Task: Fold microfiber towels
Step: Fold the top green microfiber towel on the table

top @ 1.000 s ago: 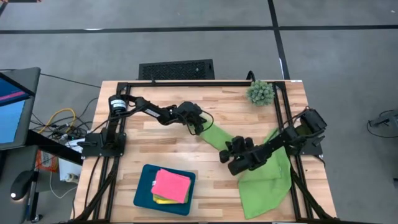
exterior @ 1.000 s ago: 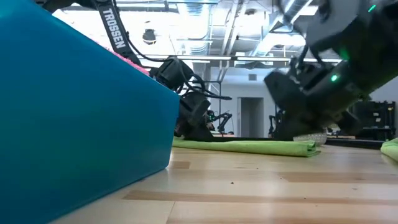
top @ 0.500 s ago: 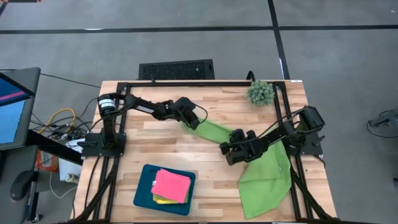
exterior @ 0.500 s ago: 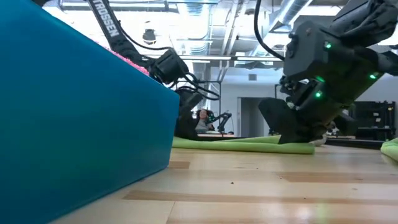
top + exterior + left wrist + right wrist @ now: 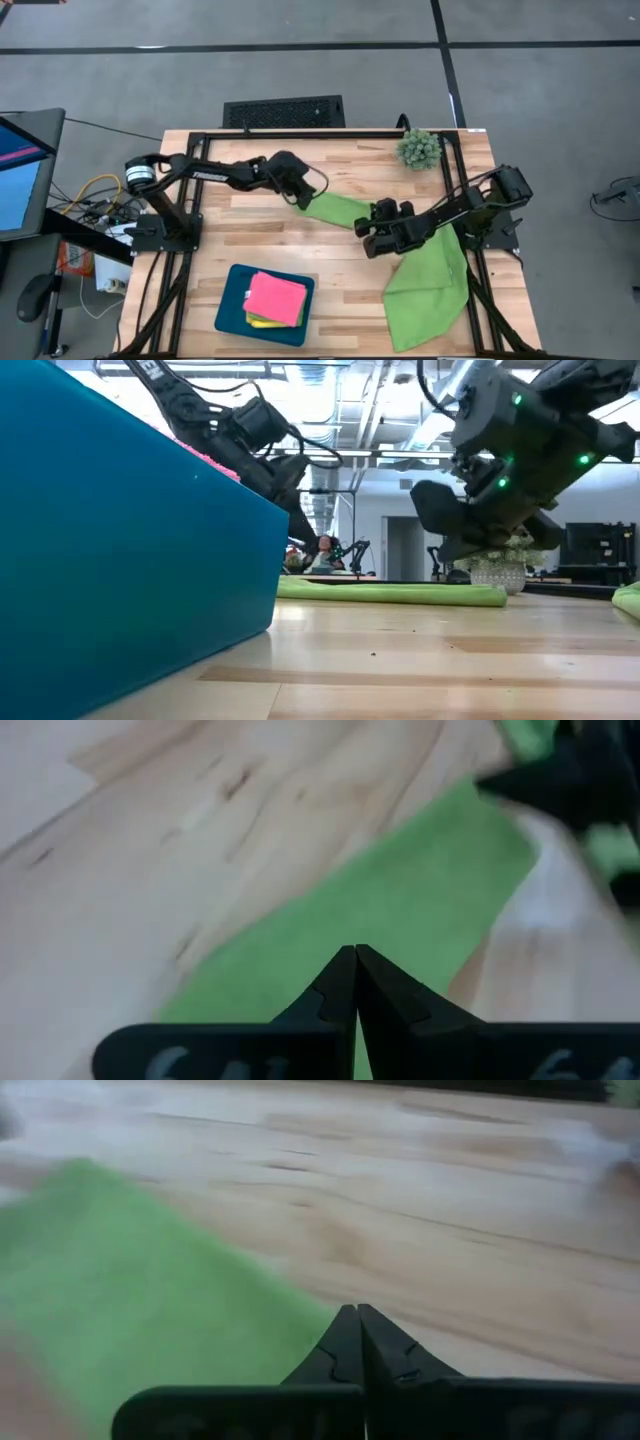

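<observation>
A lime green towel (image 5: 430, 285) lies on the table at the right. Another green towel, folded into a narrow band, lies flat near the table's middle. My left gripper (image 5: 303, 199) is shut and hangs over the band's left end (image 5: 400, 910), touching nothing. My right gripper (image 5: 368, 243) is also shut and hangs above the band's near edge (image 5: 150, 1310), clear of it. A pink towel (image 5: 277, 297) is stacked on a yellow one (image 5: 260, 321) in the teal tray (image 5: 230, 300).
A small spiky plant (image 5: 419, 148) stands at the far right corner. The teal tray's wall (image 5: 120, 580) fills the left of the low view. A black frame rail (image 5: 300, 134) runs along the table's edges. Bare wood lies between the tray and the band.
Both grippers have risen off the green band, where they stood low a second ago, and both have stayed shut. The left one has gone up and toward the table's left. The right one has gone up a little and toward the far edge. The band stays flat.
</observation>
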Controlling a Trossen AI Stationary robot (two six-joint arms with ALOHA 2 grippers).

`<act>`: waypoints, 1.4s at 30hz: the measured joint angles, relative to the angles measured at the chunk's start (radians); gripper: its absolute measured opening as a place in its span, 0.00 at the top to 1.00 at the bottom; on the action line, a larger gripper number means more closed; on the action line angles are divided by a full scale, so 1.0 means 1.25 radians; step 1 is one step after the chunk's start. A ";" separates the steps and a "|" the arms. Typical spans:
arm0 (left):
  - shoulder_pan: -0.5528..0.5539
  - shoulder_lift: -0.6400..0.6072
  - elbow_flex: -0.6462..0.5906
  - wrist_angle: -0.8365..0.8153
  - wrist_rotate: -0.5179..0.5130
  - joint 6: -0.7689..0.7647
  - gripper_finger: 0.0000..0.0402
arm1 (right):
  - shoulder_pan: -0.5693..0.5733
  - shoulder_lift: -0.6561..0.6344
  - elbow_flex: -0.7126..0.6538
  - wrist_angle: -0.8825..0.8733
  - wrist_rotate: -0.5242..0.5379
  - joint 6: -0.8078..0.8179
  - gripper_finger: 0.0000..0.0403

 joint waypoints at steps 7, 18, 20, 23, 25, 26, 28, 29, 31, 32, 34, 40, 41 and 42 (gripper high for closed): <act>-0.059 -0.011 -0.151 0.144 -0.053 0.039 1.00 | -0.039 0.085 -0.001 -0.013 -0.025 0.068 0.99; -0.071 -0.015 -0.317 0.250 -0.222 0.068 1.00 | -0.043 0.126 0.002 0.001 -0.044 0.113 0.99; -0.069 -0.015 -0.327 0.267 -0.199 0.060 1.00 | -0.043 0.110 0.004 -0.004 -0.052 0.112 0.99; -0.071 -0.017 -0.326 0.273 -0.120 -0.004 1.00 | -0.041 0.069 0.013 -0.007 -0.026 0.067 0.99; -0.083 -0.022 -0.327 0.291 -0.051 -0.076 1.00 | -0.041 0.032 0.024 -0.002 -0.005 0.024 0.99; -0.088 -0.031 -0.327 0.301 -0.021 -0.105 1.00 | -0.041 0.016 0.027 -0.002 0.005 -0.001 0.99; -0.097 -0.054 -0.309 0.331 -0.003 -0.131 1.00 | -0.042 -0.010 0.033 -0.001 0.016 -0.041 0.99; -0.097 -0.072 -0.296 0.337 -0.008 -0.131 1.00 | -0.041 -0.022 0.033 -0.001 0.017 -0.055 0.99; -0.097 -0.098 -0.263 0.324 -0.029 -0.109 1.00 | -0.027 -0.034 0.035 -0.001 0.024 -0.056 0.99; -0.094 -0.107 -0.250 0.301 -0.043 -0.093 1.00 | -0.015 -0.034 0.034 -0.007 0.024 -0.049 0.99; -0.088 -0.112 -0.220 0.272 -0.063 -0.052 1.00 | 0.014 -0.021 0.034 -0.014 0.020 -0.015 0.99; -0.071 -0.085 -0.200 0.263 -0.198 0.072 1.00 | 0.100 0.052 0.034 -0.089 -0.013 0.195 0.99; -0.063 -0.070 -0.201 0.260 -0.206 0.079 1.00 | 0.110 0.067 0.034 -0.102 -0.022 0.227 0.99; -0.054 -0.052 -0.200 0.273 -0.198 0.086 1.00 | 0.118 0.082 0.033 -0.117 -0.033 0.253 0.99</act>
